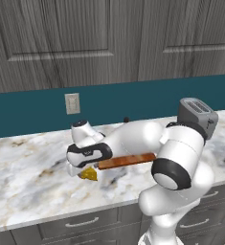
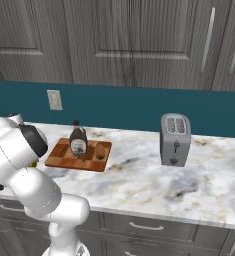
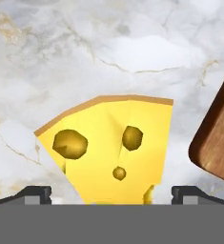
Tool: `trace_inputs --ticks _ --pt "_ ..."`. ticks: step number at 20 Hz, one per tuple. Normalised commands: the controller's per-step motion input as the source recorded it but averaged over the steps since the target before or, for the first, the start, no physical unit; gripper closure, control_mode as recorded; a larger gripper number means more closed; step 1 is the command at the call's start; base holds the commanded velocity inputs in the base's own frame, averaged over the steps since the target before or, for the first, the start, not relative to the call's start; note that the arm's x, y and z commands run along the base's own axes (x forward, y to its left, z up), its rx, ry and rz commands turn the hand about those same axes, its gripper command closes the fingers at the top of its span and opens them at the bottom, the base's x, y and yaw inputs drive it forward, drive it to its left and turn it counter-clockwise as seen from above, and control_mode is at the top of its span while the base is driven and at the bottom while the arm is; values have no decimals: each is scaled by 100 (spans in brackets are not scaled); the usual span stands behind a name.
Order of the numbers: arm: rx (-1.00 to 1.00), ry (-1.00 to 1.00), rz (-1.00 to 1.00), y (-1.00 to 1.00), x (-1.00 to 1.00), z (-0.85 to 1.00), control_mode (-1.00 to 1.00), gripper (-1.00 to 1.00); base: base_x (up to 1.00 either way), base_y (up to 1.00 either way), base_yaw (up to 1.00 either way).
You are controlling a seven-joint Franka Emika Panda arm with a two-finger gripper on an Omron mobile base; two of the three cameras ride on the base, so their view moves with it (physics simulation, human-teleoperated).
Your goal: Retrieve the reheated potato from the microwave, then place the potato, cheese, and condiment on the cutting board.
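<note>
While on counter: cheese (image 3: 111, 152) lies beside the cutting board (image 3: 217, 143)
Claw: gripper (image 3: 111, 193) spread wide, straddling the wedge, holding nothing
Handling: likely light, firm, slick; pinch its flat sides

This is looking like a home kitchen: a marble-patterned worktop (image 2: 154, 180) is running over grey drawers (image 2: 146, 227), with grey wood-grain cabinets (image 2: 139, 40) hanging above a teal backsplash (image 2: 129, 107). A toaster (image 2: 175, 139) is standing well off from the fingers (image 3: 32, 194), a wall socket (image 1: 72, 103) is sitting beyond them, and a cutting board (image 3: 217, 143) is lying just beside them.
</note>
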Motion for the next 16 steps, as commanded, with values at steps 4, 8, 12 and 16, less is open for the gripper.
trace_inputs --ticks 4,8,12,16 --pt "0 0 -2 0 10 -19 -100 -100 0 0 0" --pt "0 0 -2 0 8 -11 -100 -100 0 0 0" --pt "0 0 -1 0 11 -5 -100 -100 0 0 0" --pt "0 -1 -1 5 1 0 -100 -100 0 0 0"
